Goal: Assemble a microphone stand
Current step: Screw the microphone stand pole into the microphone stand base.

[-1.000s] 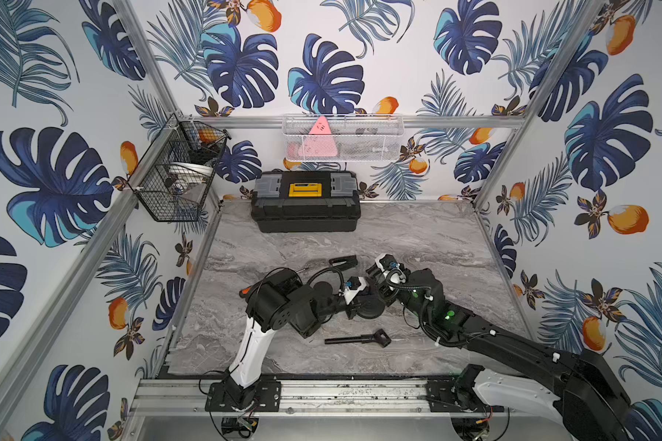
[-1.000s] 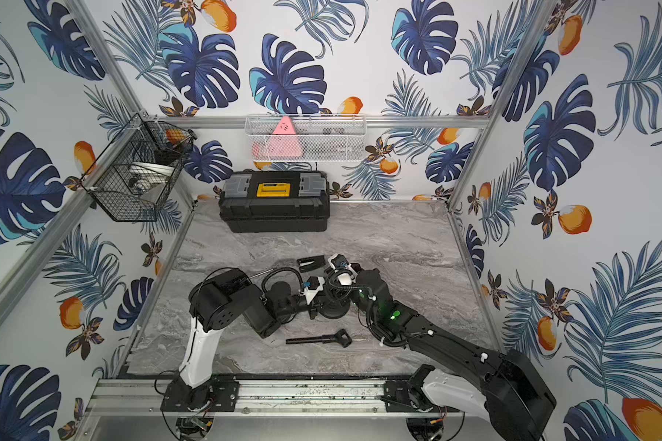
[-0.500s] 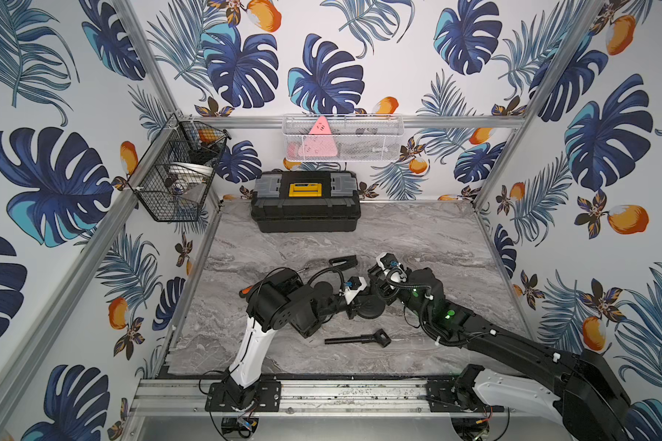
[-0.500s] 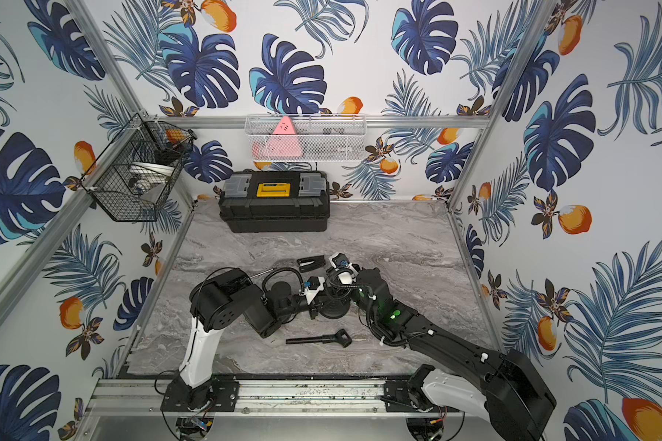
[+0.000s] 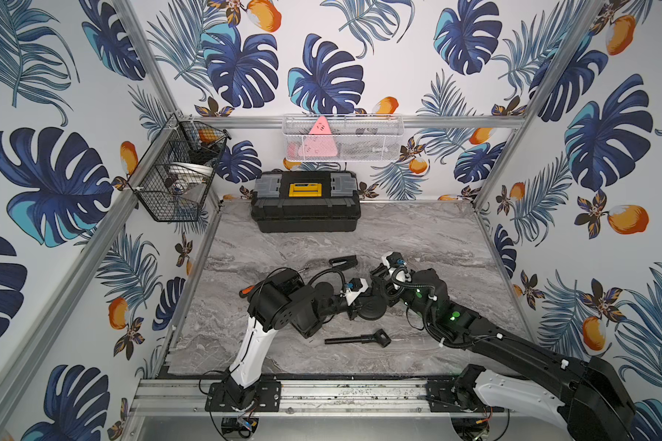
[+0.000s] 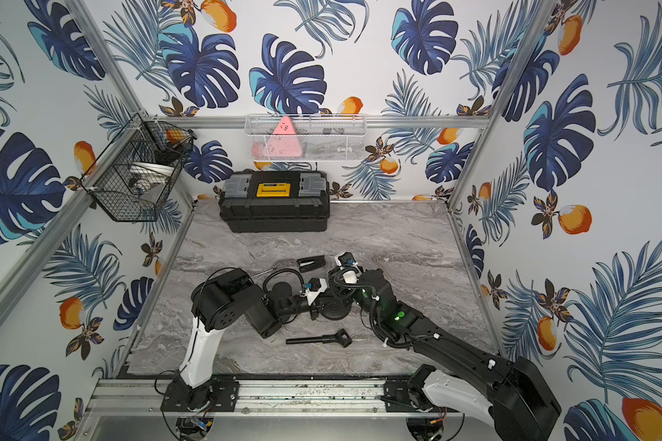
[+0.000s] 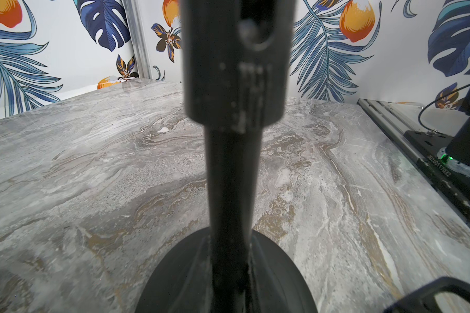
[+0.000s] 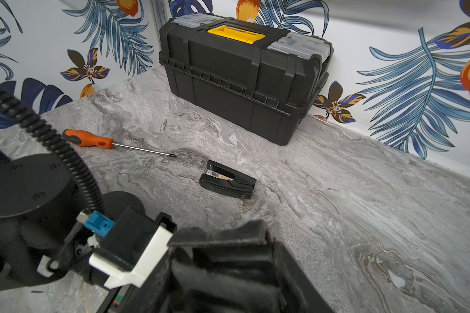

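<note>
Farther back, closed toolbox (image 5: 305,202), pink triangle (image 5: 318,139) in white basket (image 5: 379,152)

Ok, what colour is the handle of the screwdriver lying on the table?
Orange with black accents. The screwdriver handle shows best in the right wrist view.

- The stand (image 7: 232,176) is showing black.
- The toolbox (image 5: 305,208) is showing black with a yellow latch.
- The tabletop (image 5: 429,236) is showing grey marble veining.

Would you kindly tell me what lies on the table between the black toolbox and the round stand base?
The black stapler lies there, apart from both the toolbox and the base, as both top views show.
</note>
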`<state>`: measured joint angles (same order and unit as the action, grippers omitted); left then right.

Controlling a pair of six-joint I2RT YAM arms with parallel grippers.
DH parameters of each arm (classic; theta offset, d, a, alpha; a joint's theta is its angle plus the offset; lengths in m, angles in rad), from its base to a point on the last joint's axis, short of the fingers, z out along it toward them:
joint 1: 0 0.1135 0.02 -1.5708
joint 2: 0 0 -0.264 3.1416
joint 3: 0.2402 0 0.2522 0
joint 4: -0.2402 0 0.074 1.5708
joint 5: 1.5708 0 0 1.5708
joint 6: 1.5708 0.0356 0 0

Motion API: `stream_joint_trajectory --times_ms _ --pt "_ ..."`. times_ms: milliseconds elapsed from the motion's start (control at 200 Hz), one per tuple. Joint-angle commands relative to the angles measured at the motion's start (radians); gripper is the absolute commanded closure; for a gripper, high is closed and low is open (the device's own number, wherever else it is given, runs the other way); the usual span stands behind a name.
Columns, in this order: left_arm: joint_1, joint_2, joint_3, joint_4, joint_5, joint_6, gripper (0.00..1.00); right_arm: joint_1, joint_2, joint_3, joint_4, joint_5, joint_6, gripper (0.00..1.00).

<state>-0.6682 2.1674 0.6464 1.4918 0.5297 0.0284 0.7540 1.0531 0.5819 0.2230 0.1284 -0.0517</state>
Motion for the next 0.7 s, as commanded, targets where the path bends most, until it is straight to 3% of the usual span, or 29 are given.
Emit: stream_joint_trajectory --times_ms 0,305,515,691 --pt "0.002 0.01 0.001 -0.132 -0.033 0.011 0.93 -0.005 -0.005 0.015 0.099 -0.138 0.136 0.63" --pt "0.001 0.01 0.001 -0.132 -0.034 0.01 0.94 -0.068 -0.005 0.012 0.101 -0.198 0.252 0.64" --pt "0.002 0.008 -0.002 -0.13 -0.035 0.01 0.94 -0.068 -0.071 -0.014 0.077 -0.141 0.193 0.18" --pt "0.002 0.006 -0.002 -0.13 -0.037 0.012 0.93 -0.099 -0.187 -0.088 0.024 -0.271 0.123 0.13"
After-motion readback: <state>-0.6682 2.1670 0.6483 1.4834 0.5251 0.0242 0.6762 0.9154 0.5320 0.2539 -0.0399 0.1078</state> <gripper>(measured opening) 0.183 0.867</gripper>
